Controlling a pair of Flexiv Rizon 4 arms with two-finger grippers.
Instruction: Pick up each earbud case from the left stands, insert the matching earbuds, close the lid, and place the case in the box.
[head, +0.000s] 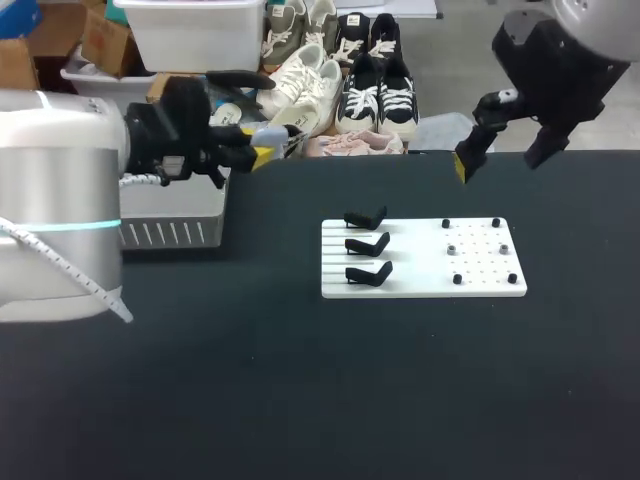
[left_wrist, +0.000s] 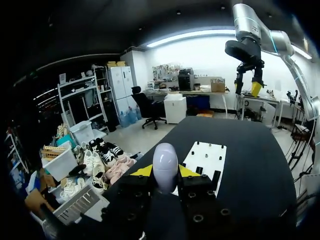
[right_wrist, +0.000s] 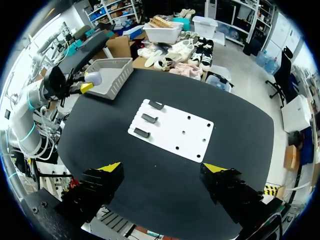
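Earbud case (left_wrist: 165, 165), a smooth pale oval, is pinched between the yellow tips of the left gripper (left_wrist: 165, 173), one finger on each side, so that claw is clamped on it. It is held up off the table (head: 300, 390) at the far left. In the right wrist view it sits over the near rim of the box (right_wrist: 119, 86), a grey slatted basket at the table's left edge. The right gripper (right_wrist: 162, 167) hangs high above the table's far right side, fingers spread wide, nothing between them. White board (head: 420, 282) lies mid-table. Three black stands (head: 367, 244) in a column on its left half are all bare. Small dark pegs (head: 477, 250) dot its right half.
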